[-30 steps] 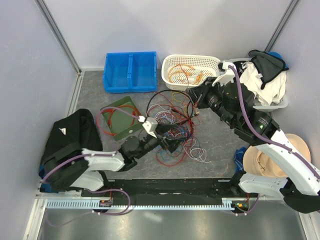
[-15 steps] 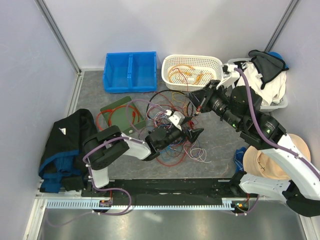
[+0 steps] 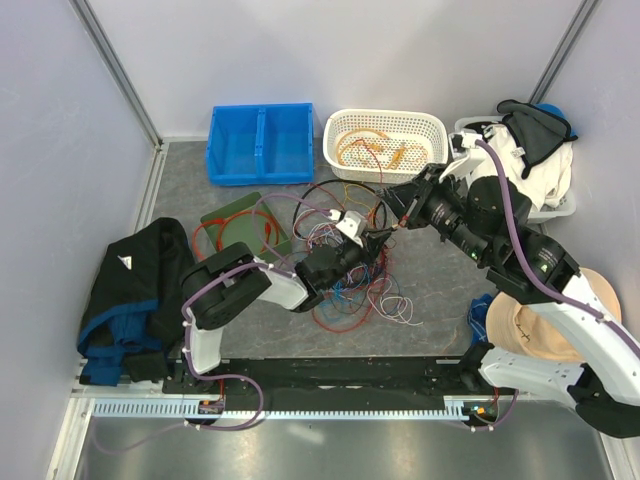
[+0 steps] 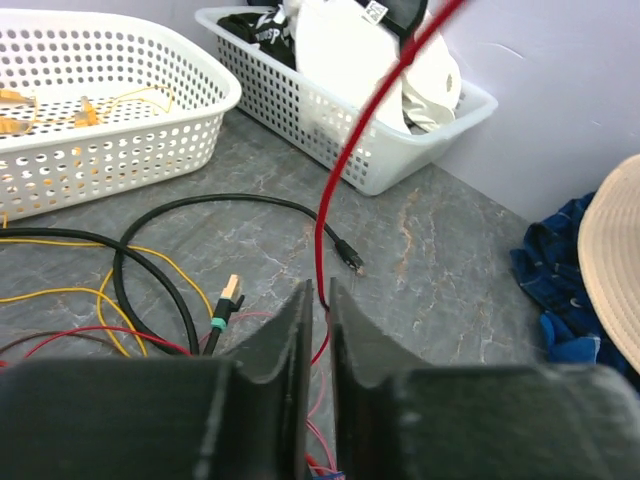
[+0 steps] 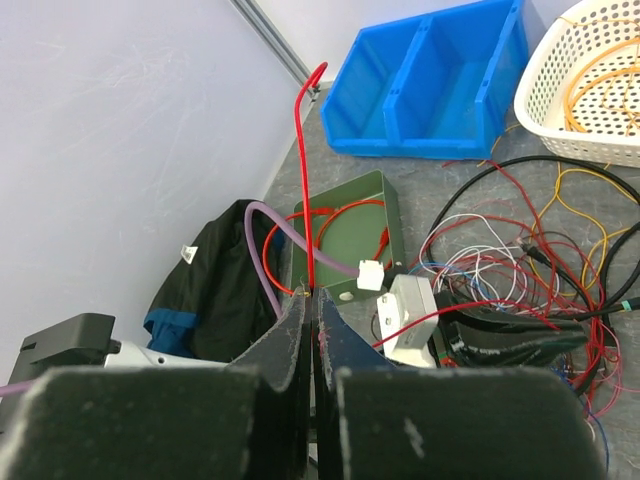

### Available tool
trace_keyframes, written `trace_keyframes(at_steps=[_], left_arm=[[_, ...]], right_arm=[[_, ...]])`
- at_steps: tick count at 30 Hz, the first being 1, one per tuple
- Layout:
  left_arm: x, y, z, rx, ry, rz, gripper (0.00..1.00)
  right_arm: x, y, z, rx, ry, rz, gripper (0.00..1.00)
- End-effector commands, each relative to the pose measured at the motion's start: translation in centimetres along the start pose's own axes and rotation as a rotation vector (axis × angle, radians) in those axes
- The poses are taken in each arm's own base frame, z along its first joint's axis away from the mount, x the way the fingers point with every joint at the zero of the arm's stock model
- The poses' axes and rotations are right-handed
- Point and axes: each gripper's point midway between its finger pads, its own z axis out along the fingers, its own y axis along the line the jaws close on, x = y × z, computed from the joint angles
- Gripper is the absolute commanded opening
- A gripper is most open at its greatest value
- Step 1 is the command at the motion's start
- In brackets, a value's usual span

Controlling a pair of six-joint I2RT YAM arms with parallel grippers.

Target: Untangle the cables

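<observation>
Red wire stretches between left and right jaws, each pair pinching it, likely to draw it clear of the tangled cables.

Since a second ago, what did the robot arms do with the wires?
The left gripper reached forward above the tangle and closed on a red cable. The right gripper stayed pinched on red cable. The white basket and blue bin stayed put.
</observation>
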Motion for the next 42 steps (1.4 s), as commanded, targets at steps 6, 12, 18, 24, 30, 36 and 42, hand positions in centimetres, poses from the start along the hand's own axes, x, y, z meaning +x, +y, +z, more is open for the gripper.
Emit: trace_keyframes(at_steps=[6, 12, 18, 24, 30, 36, 42], left_arm=[[-12.5, -0.3, -2.5, 0.052, -0.407, -0.071, 0.02], [-17.1, 1.9, -6.7, -0.104, -0.151, -0.116, 0.02], [-27.3, 1.3, -9.4, -0.256, 0.146, 0.002, 0.02], [-37.2, 0.8, -12.6, -0.322, 0.104, 0.074, 0.02], [-41.4, 0.1, -13.1, -0.320, 0.048, 0.096, 0.02], [-43.7, -1.0, -13.1, -0.282, 0.016, 0.096, 0.02], [-42.4, -0.9, -12.3, -0.275, 0.052, 0.099, 0.02]], right_arm=[[-1.5, -1.0, -2.0, 0.034, -0.073, 0.004, 0.00], [-2.5, -5.8, -4.5, 0.219, -0.187, -0.044, 0.06], [-0.5, -7.9, -4.1, 0.262, -0.185, -0.076, 0.49], [2.9, -8.3, -2.2, 0.222, -0.106, -0.086, 0.69], [5.4, -7.3, -0.5, 0.115, -0.064, -0.101, 0.68], [8.8, -6.8, 2.8, 0.043, 0.021, -0.157, 0.73], [9.7, -6.6, 6.2, 0.030, 0.007, -0.212, 0.78]])
